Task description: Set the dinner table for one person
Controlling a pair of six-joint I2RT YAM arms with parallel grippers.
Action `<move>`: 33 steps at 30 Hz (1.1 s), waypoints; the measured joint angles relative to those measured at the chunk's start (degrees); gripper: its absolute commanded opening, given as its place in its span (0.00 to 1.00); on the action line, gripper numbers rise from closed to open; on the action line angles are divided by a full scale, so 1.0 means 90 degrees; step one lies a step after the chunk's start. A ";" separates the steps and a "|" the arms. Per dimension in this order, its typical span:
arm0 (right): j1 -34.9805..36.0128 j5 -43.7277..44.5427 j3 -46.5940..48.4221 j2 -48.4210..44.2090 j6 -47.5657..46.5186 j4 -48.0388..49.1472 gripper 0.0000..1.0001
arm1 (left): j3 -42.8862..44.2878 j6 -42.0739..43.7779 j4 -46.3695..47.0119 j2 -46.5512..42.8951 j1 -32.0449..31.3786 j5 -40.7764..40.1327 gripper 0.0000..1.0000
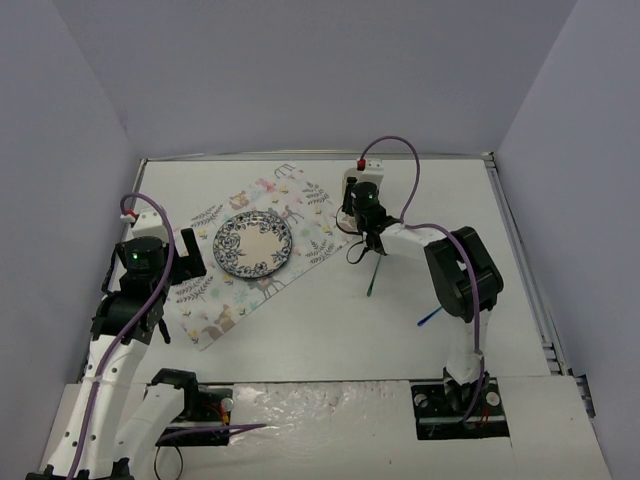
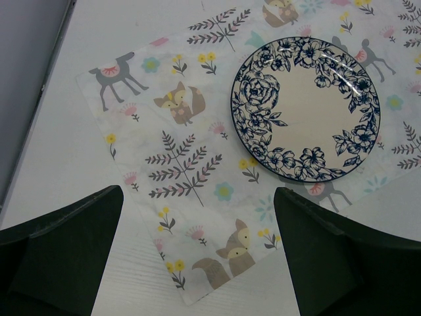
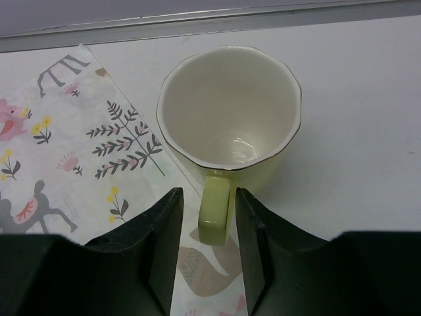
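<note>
A pale yellow-green mug (image 3: 230, 112) stands upright on the white dinner table (image 3: 355, 99), its left side over the edge of the floral animal-print placemat (image 3: 79, 138). Its handle (image 3: 215, 210) points at my right gripper (image 3: 206, 197), whose jaws are open and stand on either side of the handle, with a small gap on each side. A blue floral plate (image 1: 253, 243) lies on the placemat (image 1: 225, 300). My left gripper (image 2: 197, 197) is wide open and holds nothing, hovering over the placemat's left edge, short of the plate (image 2: 306, 108).
A thin green utensil (image 1: 372, 275) and a blue one (image 1: 430, 318) lie on the table (image 1: 330, 330) near the right arm. The metal rim (image 3: 197, 23) and the back wall run close behind the mug.
</note>
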 measured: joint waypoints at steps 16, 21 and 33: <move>-0.0002 0.0248 0.0176 0.0226 -0.0055 -0.0163 0.20 | 0.0000 0.0000 0.0000 -0.0034 0.0000 0.0000 0.97; -0.0002 0.0262 0.0181 0.0226 -0.0126 -0.0165 0.27 | 0.0000 0.0000 0.0000 -0.0036 0.0000 0.0000 0.97; -0.0002 0.0258 0.0282 0.0226 -0.0227 -0.0259 0.21 | 0.0000 0.0000 0.0000 -0.0036 0.0000 0.0000 0.97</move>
